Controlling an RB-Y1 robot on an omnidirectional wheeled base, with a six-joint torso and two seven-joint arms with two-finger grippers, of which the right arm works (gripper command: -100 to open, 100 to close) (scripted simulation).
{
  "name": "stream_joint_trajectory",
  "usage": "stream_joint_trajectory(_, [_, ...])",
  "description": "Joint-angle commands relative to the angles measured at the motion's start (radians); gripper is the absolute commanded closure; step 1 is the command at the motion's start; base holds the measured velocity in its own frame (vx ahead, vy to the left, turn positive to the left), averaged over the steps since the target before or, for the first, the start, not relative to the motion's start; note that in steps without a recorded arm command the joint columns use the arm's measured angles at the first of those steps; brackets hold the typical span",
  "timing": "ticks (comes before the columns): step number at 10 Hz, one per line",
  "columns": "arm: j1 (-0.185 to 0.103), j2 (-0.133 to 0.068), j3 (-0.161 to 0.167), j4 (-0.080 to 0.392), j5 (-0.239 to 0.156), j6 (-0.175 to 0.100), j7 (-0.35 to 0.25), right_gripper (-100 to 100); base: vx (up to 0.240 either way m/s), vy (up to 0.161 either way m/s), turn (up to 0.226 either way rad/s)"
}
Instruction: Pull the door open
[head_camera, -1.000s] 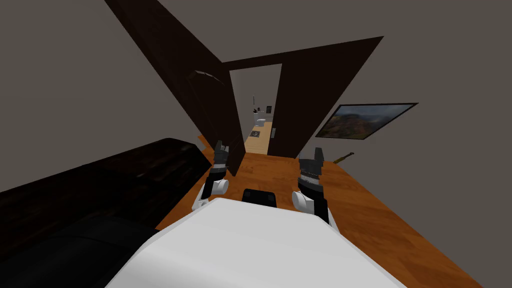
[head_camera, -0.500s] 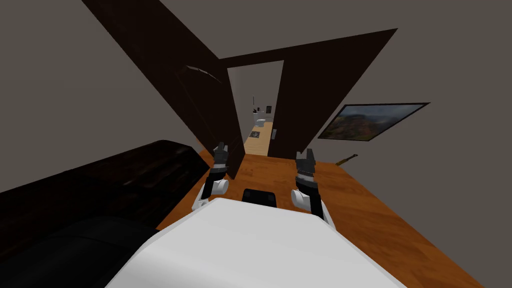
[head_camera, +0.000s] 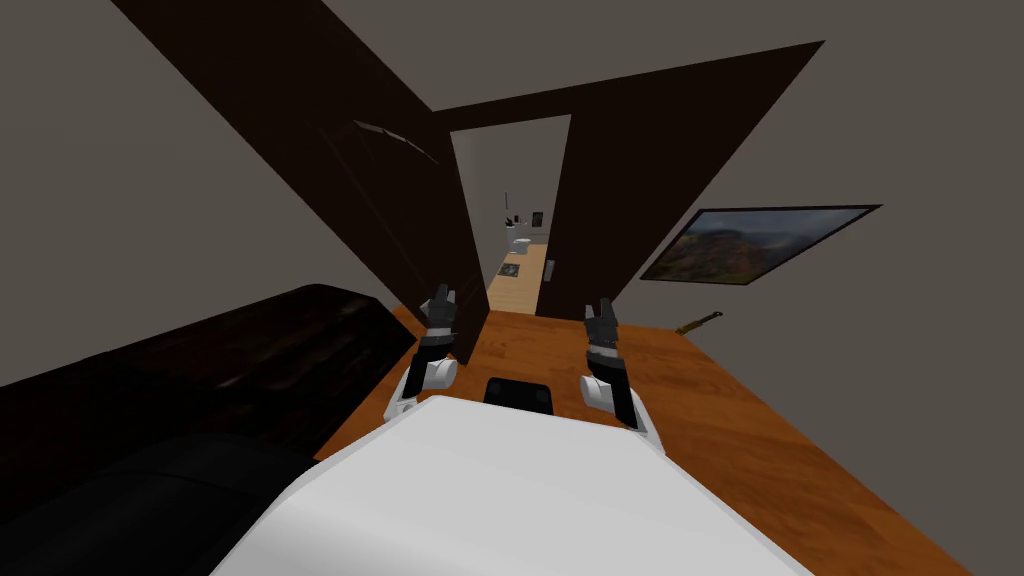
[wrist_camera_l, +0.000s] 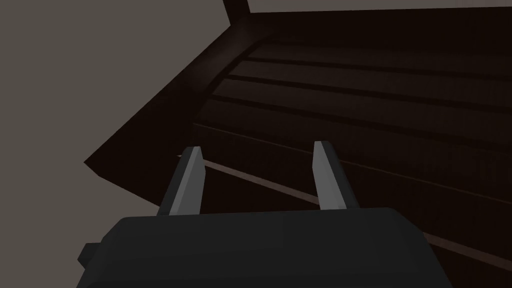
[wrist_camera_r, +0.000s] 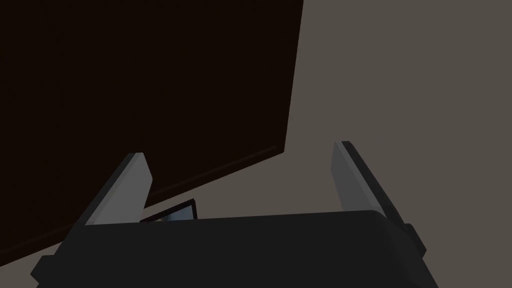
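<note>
A dark brown panelled door (head_camera: 400, 215) is standing ajar, ahead-left of the robot. The left gripper (head_camera: 444, 297) is hovering open and empty beside its free edge. The right gripper (head_camera: 600, 310) is likewise gaping. Pulling ungripped is risking slippage, and the black sofa (head_camera: 200, 380) is crowding the swing.
</note>
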Motion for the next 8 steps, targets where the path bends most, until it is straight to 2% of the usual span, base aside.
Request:
stream_joint_trajectory(1, [-0.024, -0.014, -0.01, 0.045, 0.007, -0.007, -0.019, -100, 0.1, 0.018, -0.009])
stream_joint_trajectory(8, [-0.127, -0.065, -0.039, 0.226, 0.05, -0.013, -0.098, -100, 0.092, 0.024, -0.009])
